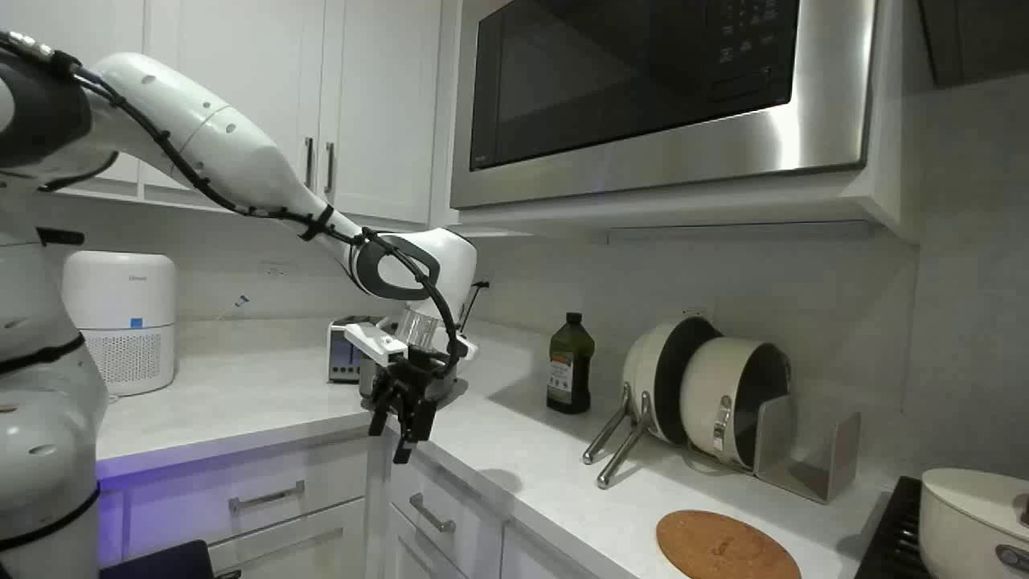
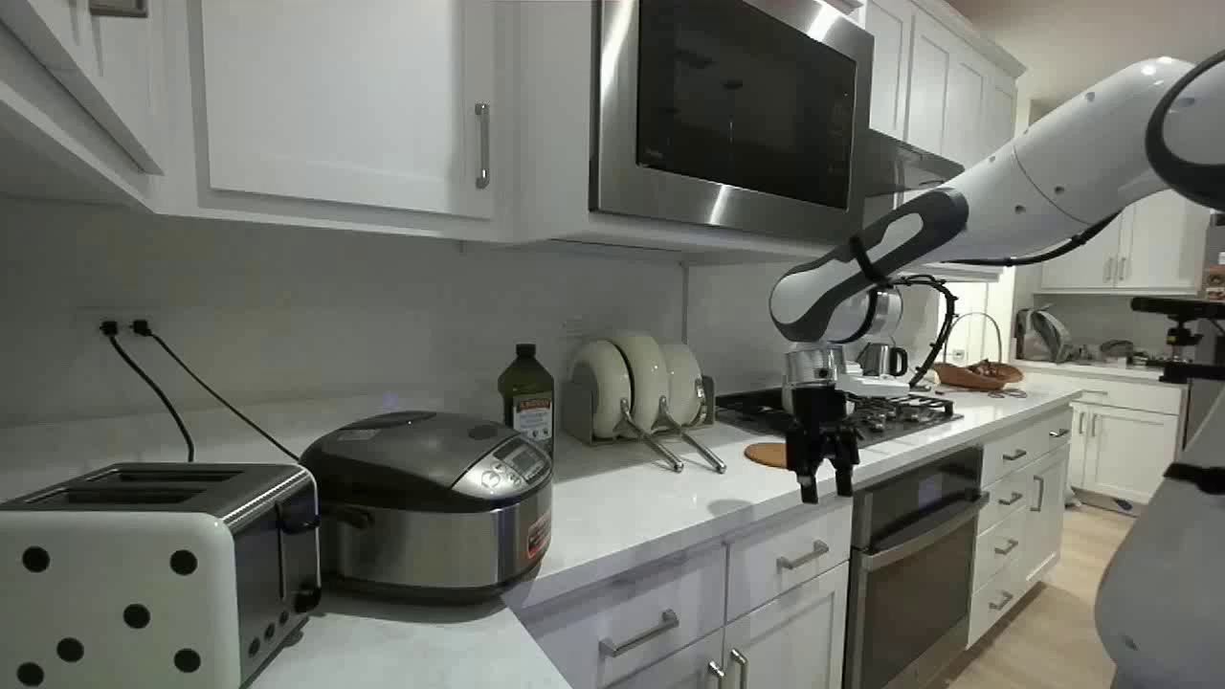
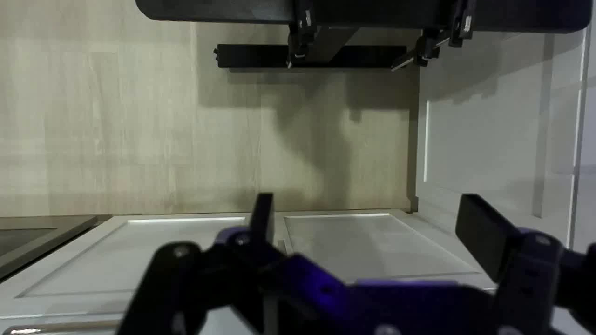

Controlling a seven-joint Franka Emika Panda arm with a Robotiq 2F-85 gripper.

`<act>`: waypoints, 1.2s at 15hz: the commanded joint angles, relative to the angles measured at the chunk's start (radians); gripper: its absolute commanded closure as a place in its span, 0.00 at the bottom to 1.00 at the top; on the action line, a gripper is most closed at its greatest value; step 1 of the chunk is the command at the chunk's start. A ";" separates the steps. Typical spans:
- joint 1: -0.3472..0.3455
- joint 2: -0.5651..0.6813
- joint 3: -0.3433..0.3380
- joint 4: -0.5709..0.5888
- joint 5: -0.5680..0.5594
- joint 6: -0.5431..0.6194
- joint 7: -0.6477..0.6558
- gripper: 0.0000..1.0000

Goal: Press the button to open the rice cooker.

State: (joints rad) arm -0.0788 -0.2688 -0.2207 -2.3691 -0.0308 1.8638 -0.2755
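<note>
Rice cooker [image 2: 426, 526]: one, silver body, dark lid [image 2: 407, 450] down, standing where the counter [image 2: 632, 519] turns its corner. Sloped control panel [image 2: 507, 469] at the front; several buttons [image 2: 493, 477] show, though from here I cannot tell which one frees the lid.

Toaster [image 2: 134, 574]: one, white with black dots, just beside the cooker; whether they touch, I cannot say.

Bottle [image 2: 525, 394]: one, dark green, upright, beyond the cooker and near the wall [image 2: 431, 306].

Gripper [image 2: 826, 488]: one, black, pointing down, fingers [image 3: 263, 216] spread wide, nothing between them. In an exterior view it hangs well apart from the cooker; the wrist view looks onto floor [image 3: 116, 130] and cabinet fronts [image 3: 125, 258], so I place it off the counter's edge.

Step in hand, by my judgement: the approach; the press is not yet begun.

Handling: bring the fingertips together first, so that one blunt tip meets one button and no neighbour. Carry the gripper higher than the lid before crossing over, arriving from the panel side, away from the toaster. Line up squarely, then press slowly, straight into the button's face; a slanting shove would likely slide the cooker. Once it yields, draw back promptly, since the lid probably springs upward.
</note>
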 commanded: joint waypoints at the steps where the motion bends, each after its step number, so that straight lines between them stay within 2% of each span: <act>1: -0.016 0.001 0.016 0.001 0.004 -0.001 -0.003 0.00; 9: -0.011 0.007 0.017 0.005 0.011 -0.014 -0.014 0.00; 12: 0.018 0.002 0.052 -0.010 0.012 -0.007 -0.024 0.00; 18: 0.118 -0.026 0.163 -0.068 0.032 0.018 -0.077 0.00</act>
State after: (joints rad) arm 0.0017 -0.2667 -0.0987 -2.4015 -0.0178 1.8639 -0.3116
